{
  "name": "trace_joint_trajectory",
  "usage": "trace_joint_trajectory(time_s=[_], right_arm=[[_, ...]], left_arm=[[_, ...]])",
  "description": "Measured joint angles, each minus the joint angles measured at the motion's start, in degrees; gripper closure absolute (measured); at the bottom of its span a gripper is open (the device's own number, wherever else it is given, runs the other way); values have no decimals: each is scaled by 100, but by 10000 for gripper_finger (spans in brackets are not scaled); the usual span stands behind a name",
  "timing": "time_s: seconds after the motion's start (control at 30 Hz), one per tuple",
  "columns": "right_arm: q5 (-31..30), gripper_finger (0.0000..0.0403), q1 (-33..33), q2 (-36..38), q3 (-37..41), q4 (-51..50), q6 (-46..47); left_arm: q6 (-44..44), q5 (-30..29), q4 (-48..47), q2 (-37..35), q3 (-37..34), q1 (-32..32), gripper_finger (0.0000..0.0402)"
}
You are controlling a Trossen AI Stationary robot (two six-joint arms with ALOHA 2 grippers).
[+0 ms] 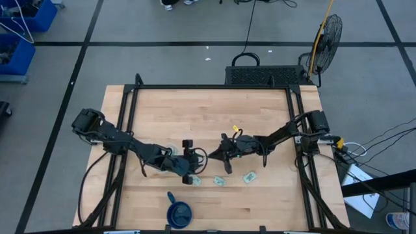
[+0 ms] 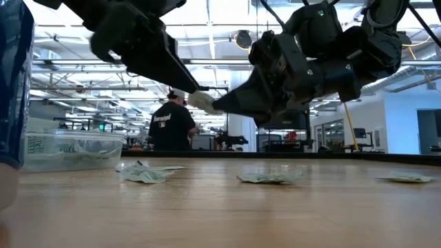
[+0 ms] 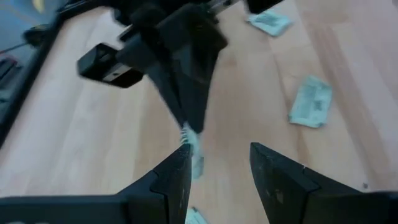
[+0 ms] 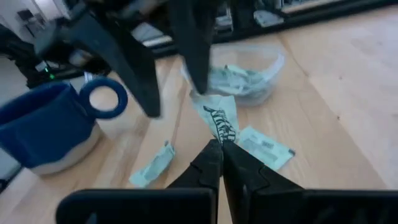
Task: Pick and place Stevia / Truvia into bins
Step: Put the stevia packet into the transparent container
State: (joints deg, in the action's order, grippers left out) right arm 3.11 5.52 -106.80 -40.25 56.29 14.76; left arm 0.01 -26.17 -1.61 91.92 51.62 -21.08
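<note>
Right pincer [image 4: 219, 144] pressed together on one Stevia sachet [image 4: 221, 117], pinched by its edge and lifted clear of the desk [image 1: 195, 107]. In the low view the sachet shows as a pale scrap at the tip of the dark fingers, well above the wood. High view places this pincer near the middle of the desk, pointing left.

Left pincer [image 3: 217, 171] partly open, nothing between its fingers. It sits just left of the right pincer, the two tips nearly meeting. In the left wrist view the held sachet hangs just beyond the gap of the parted fingers, close to one fingertip; contact cannot be judged.

Clear tub [image 4: 245, 74] rests on the desk beyond the held sachet in the right wrist view, with several sachets already lying inside. In the low view it stands at far left, sachets visible through its wall. In the high view most of it is hidden under the left arm.

Loose sachets on the desk: two on the near side, right of centre in the high view [image 1: 219, 182] [image 1: 249, 176], and another near the left pincer [image 1: 197, 180]. The right wrist view shows one lying just beside the held sachet [image 4: 266, 147] and one nearer the cup [image 4: 153, 164].

Dark blue cup [image 1: 179, 212] with handle stands upright at the near edge of the desk, apart from the tub.

A person stands in the room beyond the desk, back turned.
</note>
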Motion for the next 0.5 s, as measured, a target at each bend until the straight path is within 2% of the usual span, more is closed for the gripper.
trace_joint_trajectory(time_s=[0.13,0.33,0.5], right_arm=[[193,399,2,0,0,357,-12],[297,399,4,0,0,734,-25],[297,398,2,0,0,754,-42]], left_arm=[[15,-375,52,0,0,56,231],[235,-92,295,0,0,182,231],[273,-84,393,0,0,188,238]])
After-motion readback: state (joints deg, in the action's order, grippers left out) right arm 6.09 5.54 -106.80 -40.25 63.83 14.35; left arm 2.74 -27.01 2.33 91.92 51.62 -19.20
